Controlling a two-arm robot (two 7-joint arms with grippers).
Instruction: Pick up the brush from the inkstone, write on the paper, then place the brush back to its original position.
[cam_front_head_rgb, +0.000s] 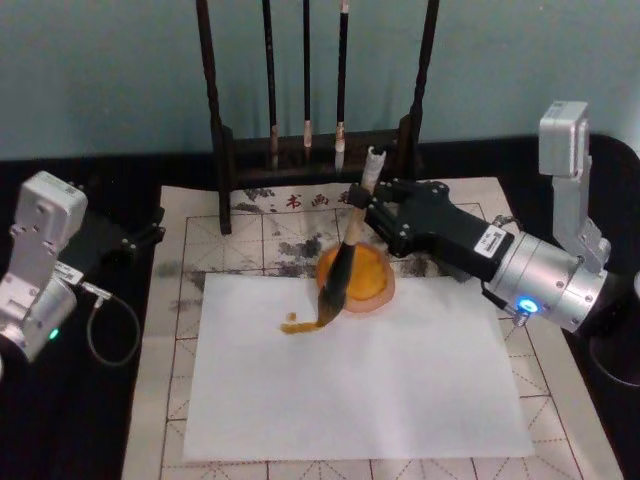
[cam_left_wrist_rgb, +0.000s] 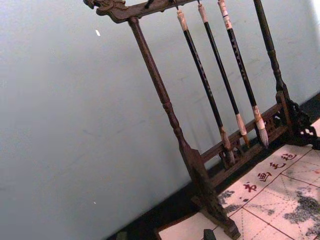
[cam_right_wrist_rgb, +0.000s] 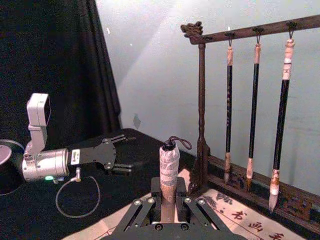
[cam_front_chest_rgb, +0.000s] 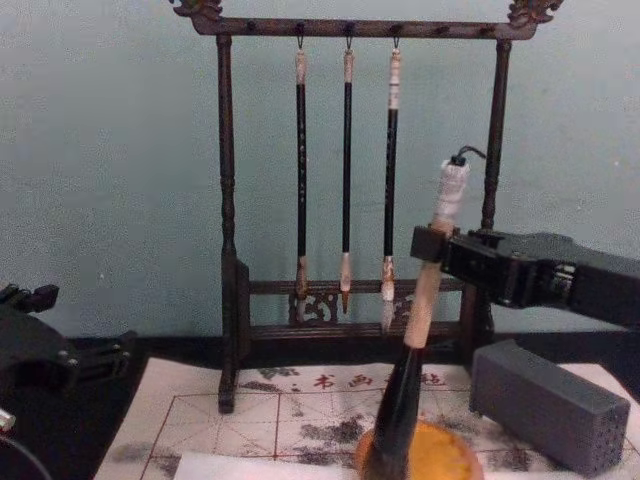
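1. Head view: I read the right gripper as clenched on the brush. It grasps the pale upper handle just below the whitish end.
2. Head view: the brush is tilted, with its top toward the rack and its tuft down toward the robot's left. The black lower section crosses the left rim of the inkstone.
3. Head view: the tuft tip meets the paper at the end of a short orange-brown mark.
4. Head view: the paper lies on a gridded felt mat on the dark bench. The inkstone sits at the paper's far edge.
5. Head view: the left gripper is parked at the bench's left side, well apart from the paper.
6. Left wrist view: I see the rack with three thin brushes hanging from its top bar. A corner of the mat with red characters lies below.
7. Right wrist view: the brush's wrapped end and loop stand between the right gripper's fingers. Farther off, the left gripper is released, with its fingers apart and nothing between them.
8. Chest view: the brush leans with its top to the right and is gripped on the pale handle. Its black section runs down in front of the inkstone. A grey block lies to the right of the inkstone.
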